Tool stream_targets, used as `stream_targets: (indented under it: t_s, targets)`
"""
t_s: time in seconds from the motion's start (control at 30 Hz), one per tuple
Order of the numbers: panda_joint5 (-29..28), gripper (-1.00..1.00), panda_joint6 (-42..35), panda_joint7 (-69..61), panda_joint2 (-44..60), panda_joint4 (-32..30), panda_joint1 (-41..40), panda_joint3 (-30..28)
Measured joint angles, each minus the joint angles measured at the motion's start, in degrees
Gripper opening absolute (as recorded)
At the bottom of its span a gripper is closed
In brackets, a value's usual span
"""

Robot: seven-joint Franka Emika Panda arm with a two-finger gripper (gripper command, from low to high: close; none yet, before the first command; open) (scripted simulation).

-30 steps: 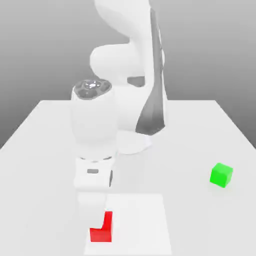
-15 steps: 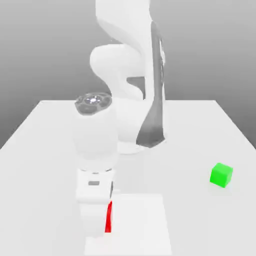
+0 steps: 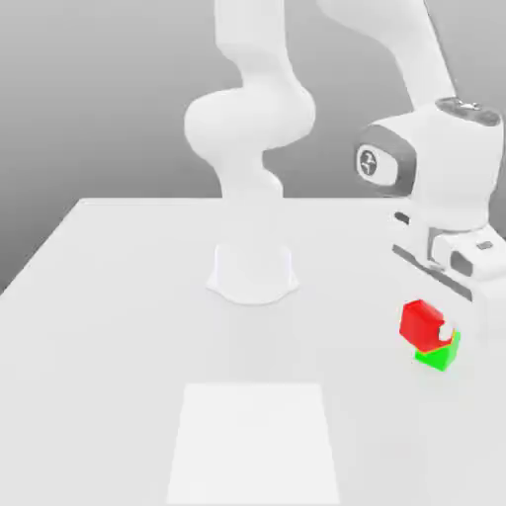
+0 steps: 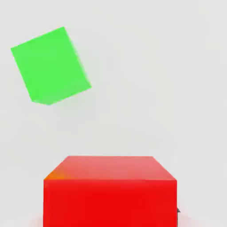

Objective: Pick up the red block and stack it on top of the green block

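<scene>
- We see the arm (image 3: 435, 119) reaching over to the ext. view's right, hand hanging above the bench (image 3: 119, 326).
- Fingers (image 3: 447, 331) are clamped on the red block (image 3: 423, 320); a white fingertip shows vs. the block's right face in the ext. view.
- Red block is held off the bench, just above the green block (image 3: 436, 354). In the ext. view it overlaps the green one's upper part; we can't tell if they touch there.
- Hand view: red block (image 4: 110, 190) sits close under the cam, top face and one side face visible. Green block (image 4: 49, 65) lies apart from it on the bench, turned at an angle rel. to the red one. So red isn't centred over green.
- Green block rests on the bench near its right edge in the ext. view, well apart from the arm's base (image 3: 253, 272).
- Both blocks are plain cubes, approx. same size, no marks.
- A paler square patch (image 3: 254, 443) lies on the bench toward the front of the ext. view, well to the left of both blocks.
- Red block looks a bit tilted in the ext. view, one corner pointing up-left.
- Bench is white w/ a grey backdrop behind.
- Stack not yet done: red is in the grip, not set on green.
</scene>
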Motion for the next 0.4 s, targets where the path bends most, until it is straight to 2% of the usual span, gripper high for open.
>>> stream_targets:
  t_s: [0.1,0.27,0.3,0.4]
  targets:
    - [-0.78,-1.0,1.35,3.67,-0.26,-1.53,2.95,3.7]
    - [-3.15,-1.0,10.47,5.9,9.0,-1.41,3.7,3.68]
    - [-3.59,1.0,11.93,6.23,10.53,-1.35,3.78,3.5]
    - [-3.59,1.0,11.93,6.23,10.53,-1.35,3.78,3.5]
